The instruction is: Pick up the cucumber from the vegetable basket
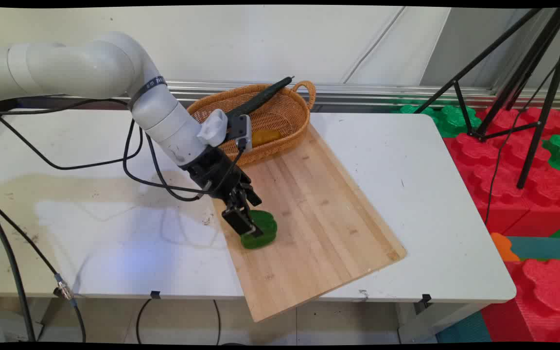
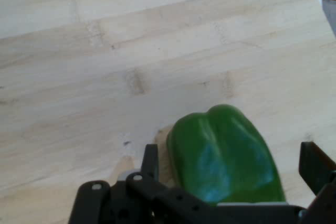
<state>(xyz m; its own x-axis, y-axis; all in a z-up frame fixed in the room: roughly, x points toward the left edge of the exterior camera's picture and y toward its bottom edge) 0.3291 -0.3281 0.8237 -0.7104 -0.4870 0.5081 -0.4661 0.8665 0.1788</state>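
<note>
A green bell pepper [image 1: 266,227] lies on a wooden cutting board [image 1: 319,204], near the board's left edge. My gripper [image 1: 250,222] is down over it, open, with one finger on each side. In the hand view the pepper [image 2: 210,140] sits between the fingers. The left finger [image 2: 150,160] is close beside the pepper and the right finger [image 2: 315,166] stands a little apart from it. The bare board [image 2: 157,51] fills the rest of that view.
A wicker basket [image 1: 293,113] stands at the board's far end with a yellow-orange thing [image 1: 266,136] inside. Black cables [image 1: 134,160] hang over the table's left half. A black tripod [image 1: 528,97] and red and green foam blocks [image 1: 508,165] are on the floor beyond the table's right edge.
</note>
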